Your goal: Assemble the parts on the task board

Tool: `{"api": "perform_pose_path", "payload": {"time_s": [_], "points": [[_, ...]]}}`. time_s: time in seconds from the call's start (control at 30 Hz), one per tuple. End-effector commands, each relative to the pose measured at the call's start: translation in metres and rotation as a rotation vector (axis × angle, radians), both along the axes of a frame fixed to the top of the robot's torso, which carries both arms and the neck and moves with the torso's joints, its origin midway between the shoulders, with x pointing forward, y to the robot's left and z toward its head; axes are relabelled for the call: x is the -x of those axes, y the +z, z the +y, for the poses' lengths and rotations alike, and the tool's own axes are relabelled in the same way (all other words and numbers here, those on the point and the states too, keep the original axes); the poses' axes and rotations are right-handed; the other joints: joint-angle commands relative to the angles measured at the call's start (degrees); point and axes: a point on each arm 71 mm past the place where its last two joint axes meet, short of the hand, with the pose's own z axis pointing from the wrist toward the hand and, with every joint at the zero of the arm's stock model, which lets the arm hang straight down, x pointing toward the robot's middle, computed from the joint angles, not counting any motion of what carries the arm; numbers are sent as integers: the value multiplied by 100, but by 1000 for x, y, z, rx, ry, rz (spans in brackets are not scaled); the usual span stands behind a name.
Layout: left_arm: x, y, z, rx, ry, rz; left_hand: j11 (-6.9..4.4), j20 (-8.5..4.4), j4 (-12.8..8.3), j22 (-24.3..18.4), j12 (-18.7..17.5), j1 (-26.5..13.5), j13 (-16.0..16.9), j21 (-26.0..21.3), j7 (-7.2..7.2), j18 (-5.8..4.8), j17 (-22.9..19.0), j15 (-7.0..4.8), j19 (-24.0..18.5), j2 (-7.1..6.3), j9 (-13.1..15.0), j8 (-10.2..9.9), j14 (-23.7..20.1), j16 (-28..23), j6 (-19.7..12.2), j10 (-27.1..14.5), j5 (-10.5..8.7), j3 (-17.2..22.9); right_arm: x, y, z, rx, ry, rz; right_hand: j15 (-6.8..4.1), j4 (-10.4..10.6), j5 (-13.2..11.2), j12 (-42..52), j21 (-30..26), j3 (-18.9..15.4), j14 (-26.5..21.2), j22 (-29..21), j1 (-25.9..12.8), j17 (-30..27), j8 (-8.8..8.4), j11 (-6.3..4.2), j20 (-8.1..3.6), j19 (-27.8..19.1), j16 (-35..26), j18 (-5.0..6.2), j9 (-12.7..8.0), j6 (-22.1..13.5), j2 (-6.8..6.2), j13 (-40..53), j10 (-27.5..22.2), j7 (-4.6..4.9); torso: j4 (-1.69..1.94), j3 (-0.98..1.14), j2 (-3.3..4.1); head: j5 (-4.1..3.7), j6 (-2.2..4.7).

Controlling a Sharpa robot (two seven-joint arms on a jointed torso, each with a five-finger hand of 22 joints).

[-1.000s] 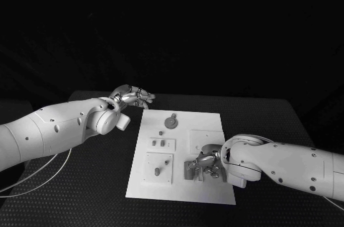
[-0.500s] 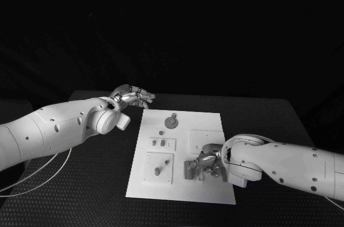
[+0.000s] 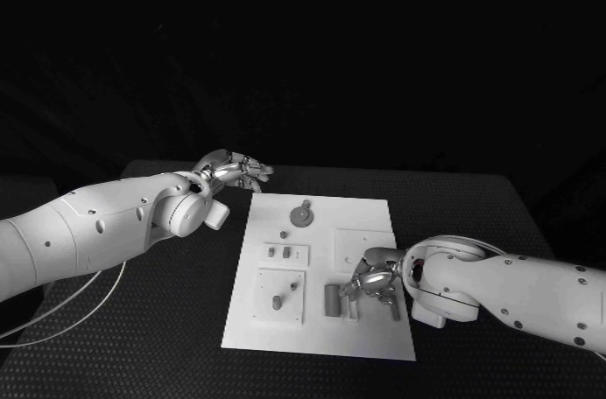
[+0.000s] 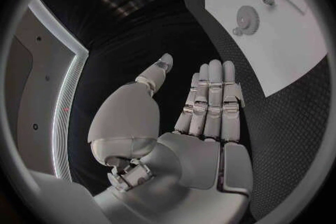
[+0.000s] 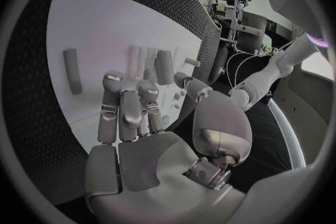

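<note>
On the task board (image 3: 316, 268), seen from the head, a slim upright part (image 3: 334, 300) lies just beside the right hand (image 3: 375, 285), on the side toward the board's middle; the left hand (image 3: 235, 169) hovers well apart, past the far corner. Behind the left wrist, its fingers (image 4: 210, 101) lie straight, holding nothing. Behind the right wrist, fingers (image 5: 126, 106) are apart and empty, the part (image 5: 71, 70) lying lengthwise alongside them.
</note>
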Motion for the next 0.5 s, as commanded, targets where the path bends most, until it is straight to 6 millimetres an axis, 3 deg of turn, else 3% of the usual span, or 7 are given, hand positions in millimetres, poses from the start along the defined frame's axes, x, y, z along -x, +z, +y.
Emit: {"api": "perform_pose_path", "payload": {"time_s": [0.03,0.07,0.13,0.23,0.33,0.43,0.5], "points": [[0,1,-2,10,-13,-1,2,20,41,11,-19,-56,10,-27,6,8,7,24,8,2,-6,5,-9,-24,-53,-44,-20,10,-5,17,5,-139,138,-213,46,-309,-25,52,-31,-5,-89,89,369,-109,-29,48,8,-64,-51,209,12,-131,90,1,-52,55,-3,-1,0,3,8],[0,1,-2,10,-13,-2,2,20,41,11,-19,-55,10,-27,6,8,7,24,8,2,-6,5,-9,-24,-53,-44,-20,11,-5,19,6,-156,159,-229,52,-359,-23,56,-34,-2,-102,89,432,-125,-33,51,10,-70,-56,209,13,-145,96,2,-57,60,-2,-2,1,5,7],[0,1,-1,10,-12,-2,2,20,41,11,-19,-55,10,-27,5,8,8,24,8,2,-7,5,-9,-25,-53,-44,-20,11,-5,25,7,-190,249,-318,94,-847,-16,36,-80,37,-372,89,973,-421,-78,98,40,-172,-149,204,28,-279,299,9,-205,106,-3,-1,1,3,4],[0,1,-1,10,-11,-3,1,20,41,11,-19,-54,10,-28,5,8,9,24,8,2,-7,5,-8,-25,-53,-44,-20,12,-5,31,10,-188,384,-463,156,-1402,-16,14,-158,43,-576,101,1612,-411,-92,157,143,-370,-219,188,76,-390,475,16,-413,169,-7,4,1,17,5],[0,1,-1,10,-13,-3,1,19,41,12,-19,-53,10,-28,5,8,9,24,8,2,-7,5,-9,-25,-54,-45,-20,12,-3,35,15,-177,498,-575,226,-1413,-22,-26,-274,64,-927,123,2445,-375,-188,221,297,-725,-293,130,90,-655,409,36,-770,234,-10,4,1,19,4],[0,1,-1,11,-14,-3,1,19,41,12,-19,-52,10,-28,6,8,10,24,8,2,-7,6,-9,-26,-54,-45,-20,13,-2,36,21,-158,554,-621,162,-1412,1,-32,-361,20,-1319,123,2881,-317,-306,113,462,-1073,-308,90,79,-1002,359,42,-1150,85,-11,2,2,14,-3],[0,1,-1,10,-13,-3,1,19,41,12,-19,-51,10,-29,6,8,10,24,8,3,-7,6,-9,-26,-54,-45,-20,13,-1,35,25,-131,597,-642,197,-1402,7,-132,-509,156,-1677,96,2947,-335,-420,131,592,-1394,-421,42,42,-1320,277,-42,-1498,-14,-11,5,2,16,-7]]}}
